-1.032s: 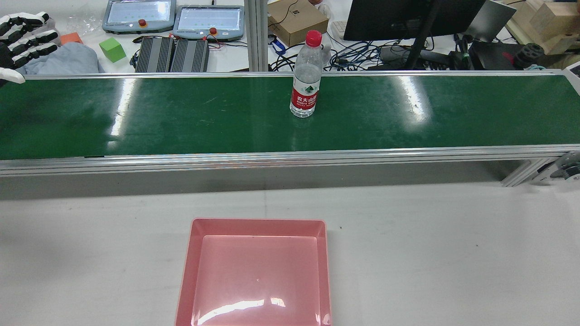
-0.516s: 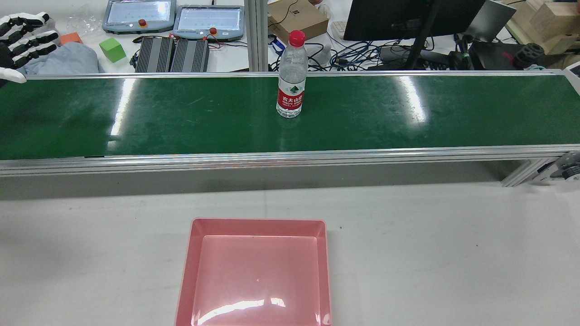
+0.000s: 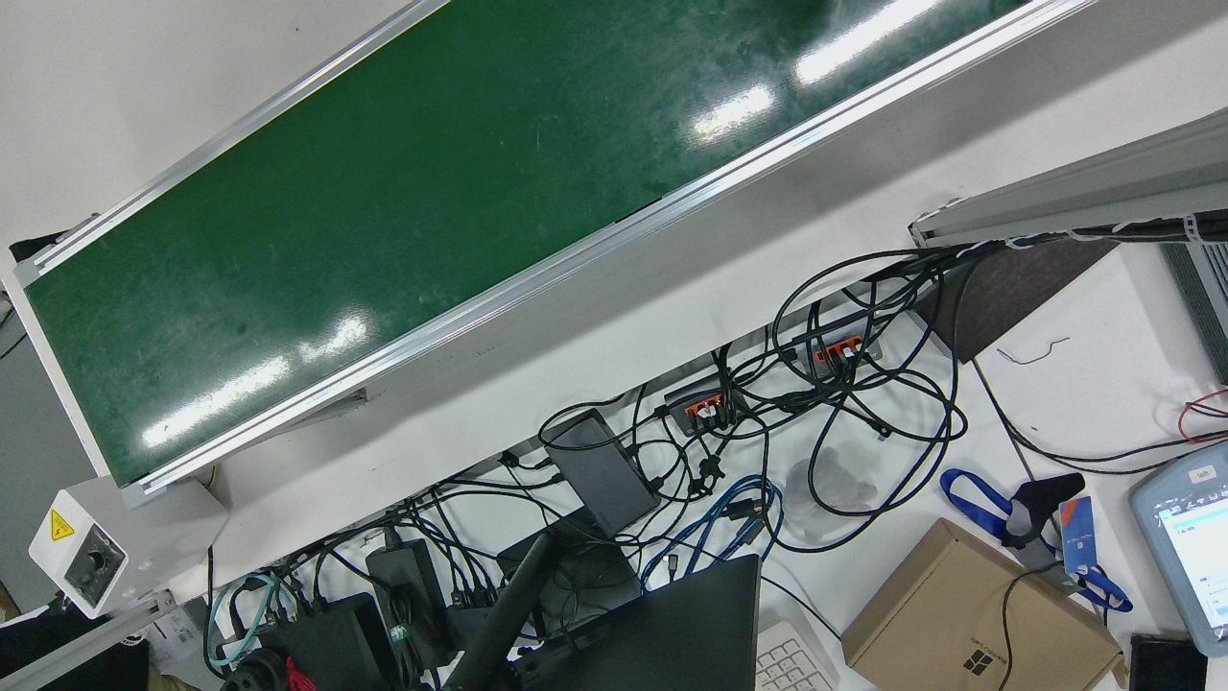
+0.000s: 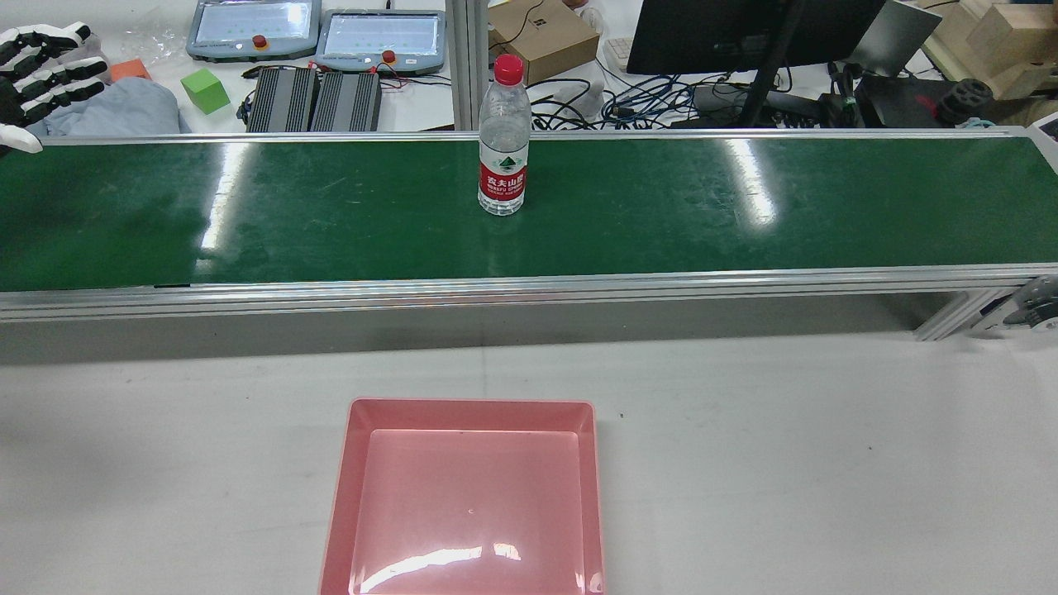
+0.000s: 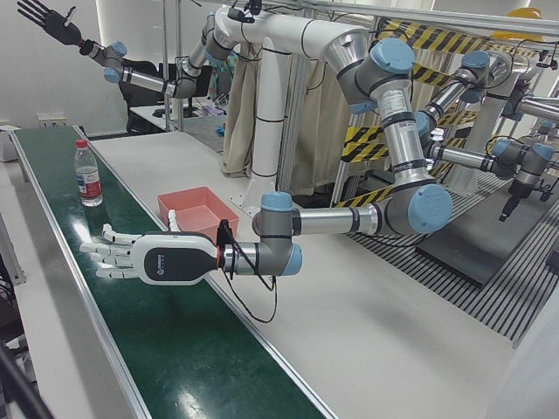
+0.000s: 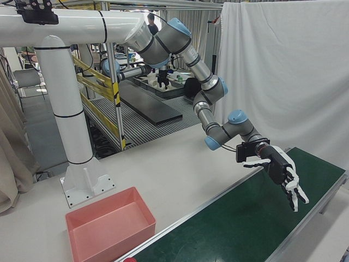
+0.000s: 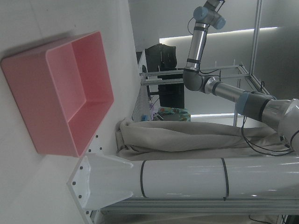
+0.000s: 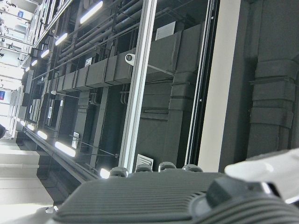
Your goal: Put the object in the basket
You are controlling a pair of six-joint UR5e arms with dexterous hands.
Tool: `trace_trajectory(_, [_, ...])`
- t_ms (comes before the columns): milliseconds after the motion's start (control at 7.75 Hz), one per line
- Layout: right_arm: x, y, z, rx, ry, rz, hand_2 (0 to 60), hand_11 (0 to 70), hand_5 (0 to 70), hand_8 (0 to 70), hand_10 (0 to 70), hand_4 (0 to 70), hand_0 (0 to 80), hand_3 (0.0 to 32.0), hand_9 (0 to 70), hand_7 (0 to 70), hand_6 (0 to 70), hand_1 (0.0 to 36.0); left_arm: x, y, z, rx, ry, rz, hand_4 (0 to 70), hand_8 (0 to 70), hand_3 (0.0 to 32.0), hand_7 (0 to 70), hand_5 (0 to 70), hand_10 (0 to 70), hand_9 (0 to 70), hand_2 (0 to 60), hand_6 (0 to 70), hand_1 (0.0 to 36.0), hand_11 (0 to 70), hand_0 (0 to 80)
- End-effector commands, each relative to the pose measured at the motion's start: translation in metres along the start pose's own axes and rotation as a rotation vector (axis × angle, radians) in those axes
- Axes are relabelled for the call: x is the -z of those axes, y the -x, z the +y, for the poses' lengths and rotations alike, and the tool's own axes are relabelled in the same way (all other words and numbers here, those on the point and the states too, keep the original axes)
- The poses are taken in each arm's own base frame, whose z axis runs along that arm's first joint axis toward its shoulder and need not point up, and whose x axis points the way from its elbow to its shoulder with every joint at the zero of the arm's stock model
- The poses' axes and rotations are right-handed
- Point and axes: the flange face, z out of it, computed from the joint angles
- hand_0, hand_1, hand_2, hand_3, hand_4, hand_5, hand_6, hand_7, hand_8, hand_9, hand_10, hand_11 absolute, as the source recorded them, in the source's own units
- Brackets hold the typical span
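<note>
A clear water bottle (image 4: 502, 140) with a red cap and a red label stands upright on the green conveyor belt (image 4: 331, 231), about midway across its width; it also appears as the bottle (image 5: 87, 175) in the left-front view. The pink basket (image 4: 467, 411) sits empty on the grey table, nearer than the belt. My left hand (image 4: 37, 70) hovers open over the belt's left end, fingers spread, well left of the bottle; the same hand (image 5: 144, 257) is held on its side above the belt, palm facing sideways. My right hand (image 5: 45, 17) is raised high in the air, fingers spread, holding nothing.
Aluminium rails (image 4: 529, 285) edge the belt. Beyond it lie teach pendants (image 4: 380, 37), a green cube (image 4: 204, 89), a cardboard box (image 4: 541, 37), a monitor and cables. The arms' white pedestal (image 6: 76, 136) stands behind the basket (image 6: 92, 240).
The bottle has ridden the belt leftward, toward my left hand, staying upright. Neither the left hand nor the basket has moved.
</note>
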Motion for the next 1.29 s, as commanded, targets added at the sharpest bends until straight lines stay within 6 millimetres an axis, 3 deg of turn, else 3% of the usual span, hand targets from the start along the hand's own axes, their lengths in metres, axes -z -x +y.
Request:
trace_trajectory(0, [0.001, 0.0, 0.0, 0.0, -0.001, 0.0, 0.0, 0.0, 0.0, 0.0, 0.0, 0.0, 0.0, 0.0, 0.0, 0.0, 0.0, 0.0, 0.0, 0.002, -0.001, 0.001, -0.003, -0.003, 8.0, 14.6, 5.6, 5.5, 35.9, 6.3, 13.1, 0.0, 7.2, 18.5, 11.2, 58.8])
trace_trajectory(258, [0.0, 0.0, 0.001, 0.0, 0.002, 0.0, 0.0, 0.0, 0.0, 0.0, 0.0, 0.0, 0.0, 0.0, 0.0, 0.0, 0.0, 0.0, -0.005, 0.012, 0.003, -0.049, -0.012, -0.022, 8.7, 14.2, 5.6, 5.4, 36.1, 6.6, 12.9, 0.0, 7.3, 18.5, 11.6, 60.0])
trace_trajectory(645, [-0.001, 0.0, 0.002, 0.0, 0.003, 0.0, 0.0, 0.0, 0.0, 0.0, 0.0, 0.0, 0.0, 0.0, 0.0, 0.0, 0.0, 0.0, -0.053, 0.005, 0.063, -0.058, 0.006, -0.027, 3.0, 11.3, 8.4, 4.6, 36.2, 7.1, 10.9, 0.0, 5.5, 16.8, 12.5, 59.9])
trace_trajectory(774, [-0.001, 0.0, 0.002, 0.0, 0.003, 0.0, 0.0, 0.0, 0.0, 0.0, 0.0, 0.0, 0.0, 0.0, 0.0, 0.0, 0.0, 0.0, -0.069, 0.018, 0.077, -0.084, 0.022, -0.042, 2.7, 11.6, 8.6, 4.6, 36.1, 7.4, 11.4, 0.0, 5.3, 16.2, 12.8, 59.1])
trace_trajectory(903, [-0.001, 0.0, 0.002, 0.001, 0.003, 0.0, 0.0, 0.0, 0.0, 0.0, 0.0, 0.0, 0.0, 0.0, 0.0, 0.0, 0.0, 0.0, -0.083, 0.052, 0.093, -0.061, 0.026, -0.05, 2.6, 11.3, 8.6, 4.6, 36.6, 7.4, 11.2, 0.0, 5.3, 15.8, 12.9, 58.9])
trace_trajectory(1161, [-0.001, 0.0, 0.002, 0.0, 0.003, 0.0, 0.0, 0.0, 0.0, 0.0, 0.0, 0.0, 0.0, 0.0, 0.0, 0.0, 0.0, 0.0, -0.09, 0.084, 0.102, -0.057, 0.021, -0.014, 1.6, 11.2, 8.8, 4.6, 36.3, 7.7, 11.3, 0.0, 4.7, 14.9, 13.2, 57.4])
